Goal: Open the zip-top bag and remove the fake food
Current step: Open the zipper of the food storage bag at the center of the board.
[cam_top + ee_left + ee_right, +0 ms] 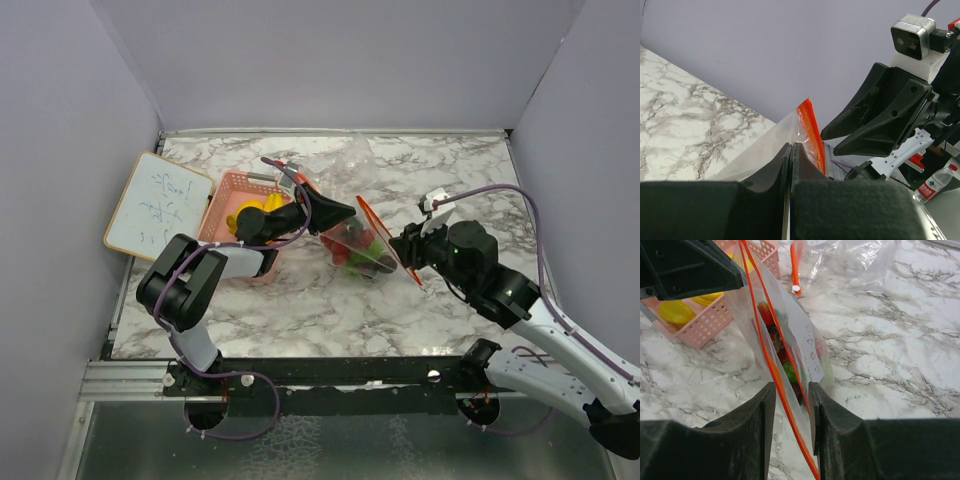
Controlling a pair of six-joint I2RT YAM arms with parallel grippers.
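Left gripper (791, 146) is clamped flat on one clear wall of the zip-top bag (807, 347), just below the orange zip strip (810, 131). Right gripper (791, 386) faces it from the other side, jaws part-way apart and straddling the orange edge. We see a gap beside the film, so no firm pinch there. The bag is strung between the two grippers with its belly down toward the marble table (900, 355); we cannot tell if it rests there. The fake food (788, 371) is bunched inside, straight ahead of the right fingertips and lower. We judge the film thin, limp and slick, so a shallow bite will slip. Take the opposite lip deep, right behind the zip ridge, then pull apart. The toys look hard, glossy and light and will likely roll, so tipping them out beats pinching. The pink basket (705, 322) sits below and behind the left gripper.
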